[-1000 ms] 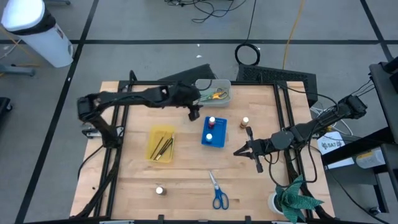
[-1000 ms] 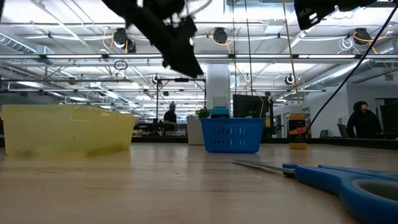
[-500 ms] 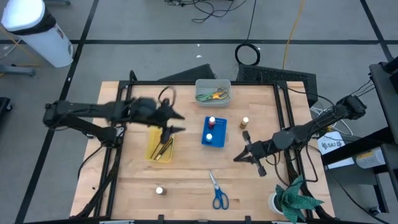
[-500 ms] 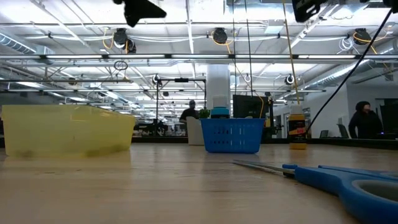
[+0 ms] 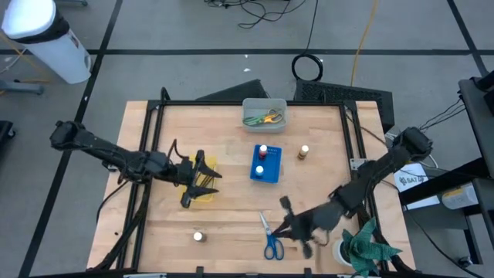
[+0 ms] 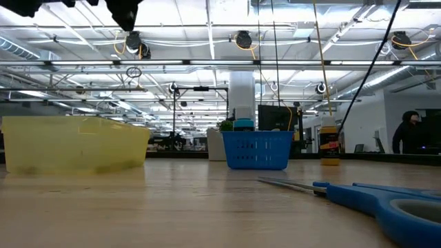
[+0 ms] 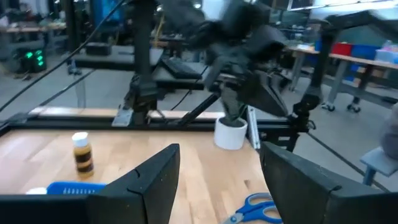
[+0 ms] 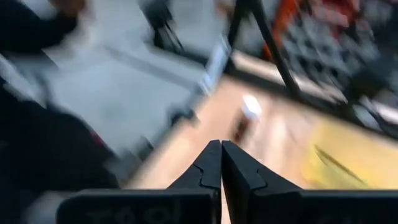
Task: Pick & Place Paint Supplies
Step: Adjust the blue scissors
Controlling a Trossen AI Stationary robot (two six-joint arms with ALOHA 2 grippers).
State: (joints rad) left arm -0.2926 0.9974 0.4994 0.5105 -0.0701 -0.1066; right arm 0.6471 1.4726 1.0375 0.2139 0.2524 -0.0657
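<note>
My left gripper [image 5: 207, 174] hangs open above the yellow tray [image 5: 190, 185], which holds thin dark brushes [image 5: 202, 184]. My right gripper [image 5: 282, 225] is shut and touches nothing, well above the table just beside the blue-handled scissors [image 5: 270, 242], which lie flat. Green and yellow scissors [image 5: 264, 118] lie in the grey bin [image 5: 265, 103]. White-top bottles [image 5: 262, 153] stand in the blue tray [image 5: 272, 171]. The brown-bodied bottle [image 5: 304, 153] stands on the table right of it. Another white-top bottle [image 5: 198, 237] stands near the near edge.
A white pot with a green plant sits at the table's near right corner, close behind my right arm. Black frame rails [image 5: 147, 185] run along both sides. A person [image 6: 412, 134] stands in the room far beyond the table.
My left gripper has swung from beside the grey bin toward the table's left and near side, and now hangs over the yellow tray. My right gripper has moved from right of the blue tray toward the near edge and left, ending beside the blue scissors.
</note>
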